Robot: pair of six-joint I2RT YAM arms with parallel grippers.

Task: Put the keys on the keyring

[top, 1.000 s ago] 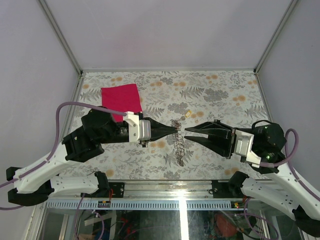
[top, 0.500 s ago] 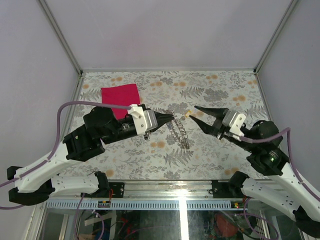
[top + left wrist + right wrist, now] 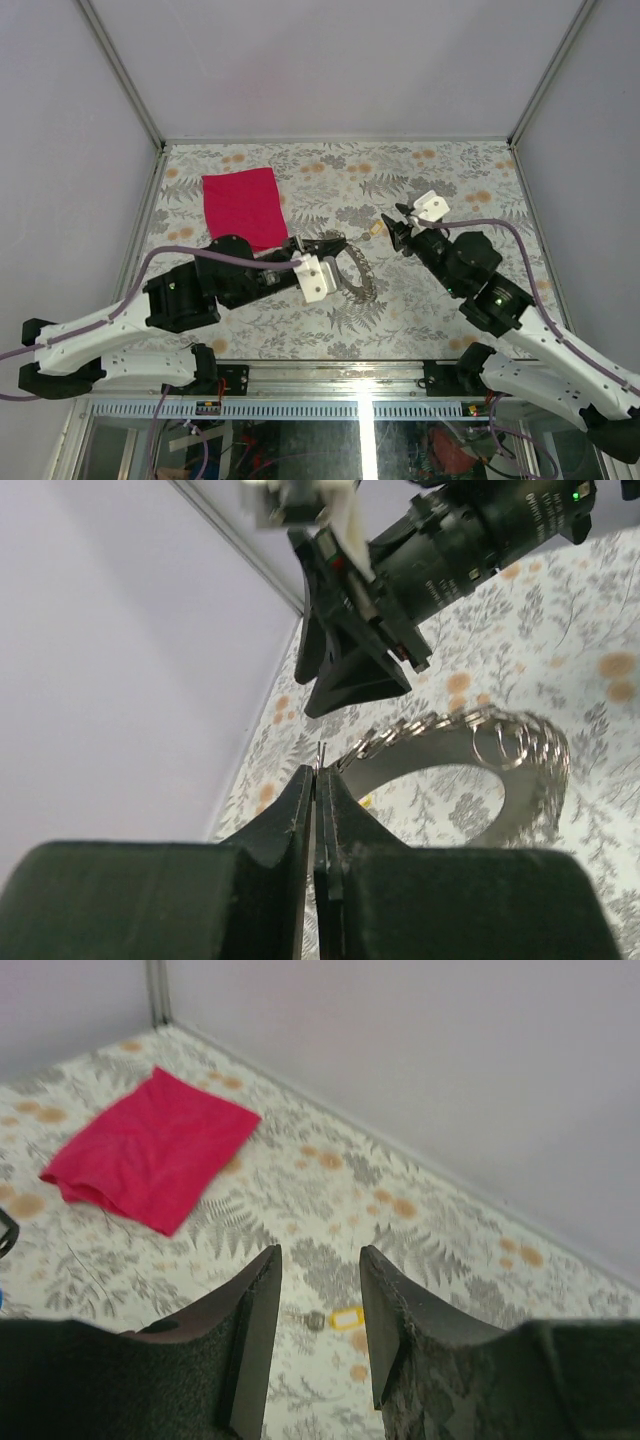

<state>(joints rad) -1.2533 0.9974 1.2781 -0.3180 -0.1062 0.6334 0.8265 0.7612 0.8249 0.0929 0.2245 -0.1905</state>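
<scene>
Key pickup: my left gripper (image 3: 318,778) clamps the keyring (image 3: 480,742); my right gripper (image 3: 318,1255), jaws apart, hovers over the yellow key (image 3: 346,1318) (untouched). Next: descend, pinch.

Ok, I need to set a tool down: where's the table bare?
Free: the far right corner of the table beyond the right gripper; the far strip right of the cloth. Crowded: mid-table, around the left gripper, keyring and key.

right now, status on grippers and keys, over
Left gripper shut on keyring. Right gripper open over yellow-headed key, key not yet on ring. Red cloth lies apart, not in the way.
</scene>
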